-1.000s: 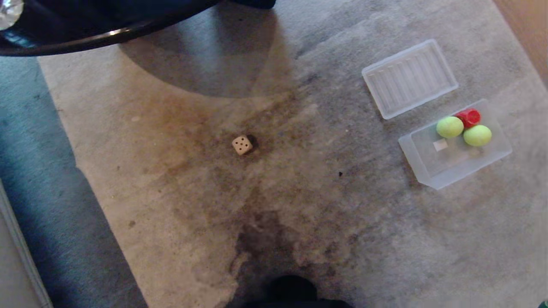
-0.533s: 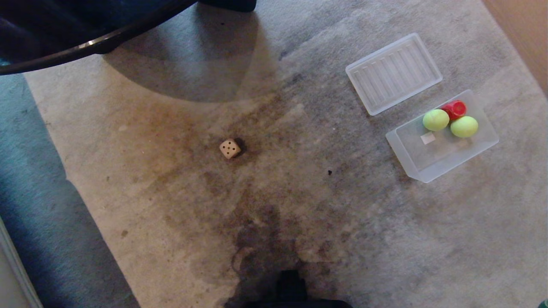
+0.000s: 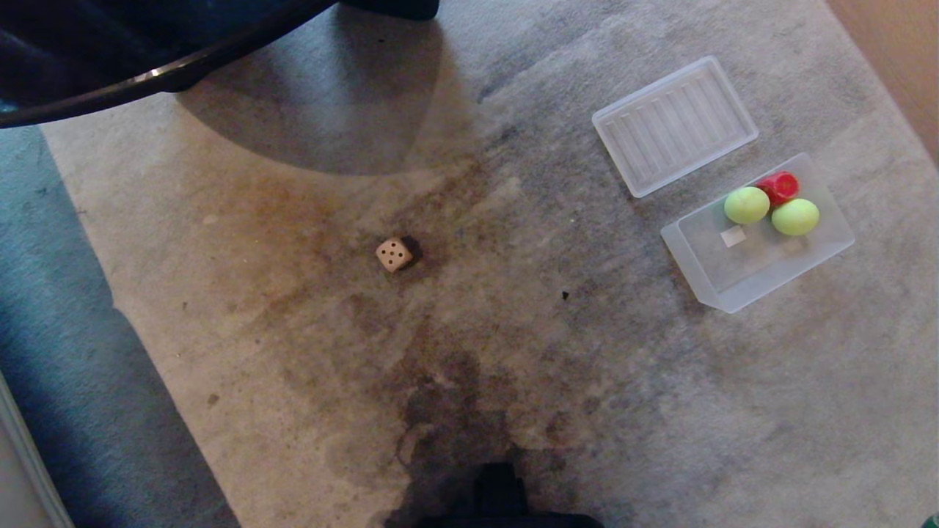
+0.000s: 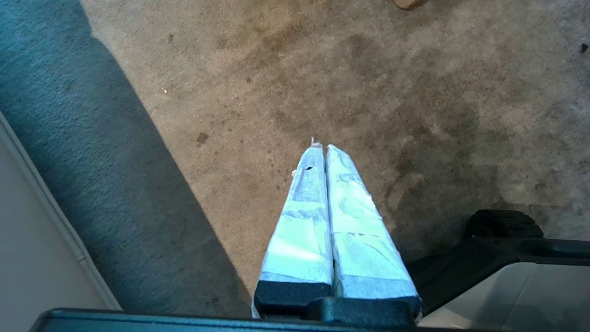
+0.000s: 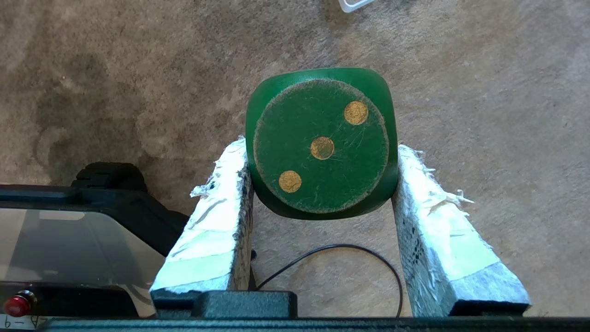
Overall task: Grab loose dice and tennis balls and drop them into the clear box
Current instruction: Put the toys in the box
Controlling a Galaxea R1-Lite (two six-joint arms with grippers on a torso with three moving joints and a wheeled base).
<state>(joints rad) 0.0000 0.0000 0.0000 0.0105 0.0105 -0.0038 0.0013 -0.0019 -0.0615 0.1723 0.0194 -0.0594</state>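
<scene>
Green die (image 5: 322,143), 3 pips up, pinched between the taped fingers (image 5: 216,221) of the right tool (image 5: 322,180). Box (image 3: 763,282) lies well ahead, holding 2 balls (image 3: 747,205) and red die (image 3: 779,187). Carry level, release low over its bare half. Left tool (image 4: 321,150) pressed together, parked. Beige die (image 3: 395,254) remains on carpet (image 3: 513,367).

beige die (image 3: 395,254): carpet | green die (image 5: 321,144): three-face showing | clear box (image 3: 741,293): two balls (image 3: 747,205)
</scene>
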